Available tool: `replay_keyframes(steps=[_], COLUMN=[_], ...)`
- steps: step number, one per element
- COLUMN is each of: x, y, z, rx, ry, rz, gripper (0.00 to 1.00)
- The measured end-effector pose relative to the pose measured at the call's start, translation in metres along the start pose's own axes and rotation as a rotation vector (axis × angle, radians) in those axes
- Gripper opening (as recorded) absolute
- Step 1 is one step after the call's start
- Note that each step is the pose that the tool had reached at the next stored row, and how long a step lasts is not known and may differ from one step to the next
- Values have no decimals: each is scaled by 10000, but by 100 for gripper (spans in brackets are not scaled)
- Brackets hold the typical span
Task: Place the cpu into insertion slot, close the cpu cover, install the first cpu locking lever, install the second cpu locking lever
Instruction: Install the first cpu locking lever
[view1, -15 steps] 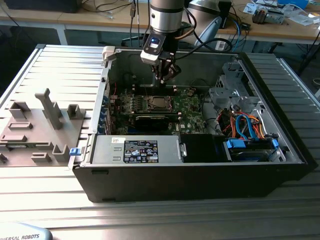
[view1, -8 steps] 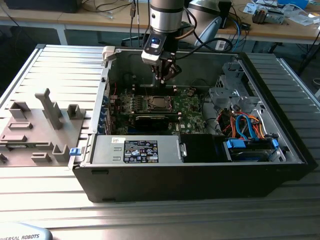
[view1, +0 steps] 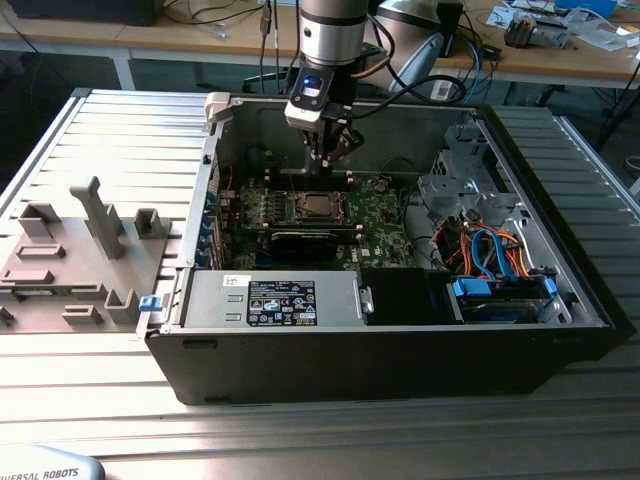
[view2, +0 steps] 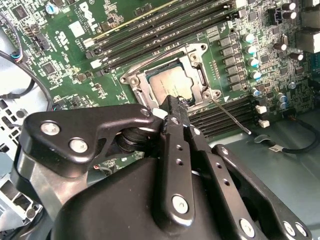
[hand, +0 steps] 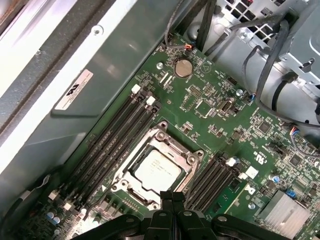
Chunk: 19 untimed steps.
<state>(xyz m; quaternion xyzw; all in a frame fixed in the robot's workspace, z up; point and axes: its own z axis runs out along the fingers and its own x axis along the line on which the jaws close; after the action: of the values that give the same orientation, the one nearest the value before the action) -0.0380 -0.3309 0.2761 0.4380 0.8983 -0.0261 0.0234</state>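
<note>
Lying flat in the insertion slot (hand: 156, 169), the cpu (hand: 157, 170) faces up

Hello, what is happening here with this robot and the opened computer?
A robot arm is working inside an open computer case lying on a metal table. Its gripper hangs just above the motherboard, over the insertion slot. The cpu already sits in that slot, and the cpu cover lies around it as a silver frame. The jaws appear pressed together and carry nothing. A thin locking lever sticks out beside the socket in the second wrist view.
</note>
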Motion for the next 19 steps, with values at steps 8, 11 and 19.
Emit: replay_keyframes(steps=[8, 11, 19], x=[0, 0, 0], y=[0, 0, 0], z=[0, 0, 0], rx=[-14, -25, -49], ry=[-17, -25, -55], rz=[-319, -518, -1063], gripper=[11, 11, 11])
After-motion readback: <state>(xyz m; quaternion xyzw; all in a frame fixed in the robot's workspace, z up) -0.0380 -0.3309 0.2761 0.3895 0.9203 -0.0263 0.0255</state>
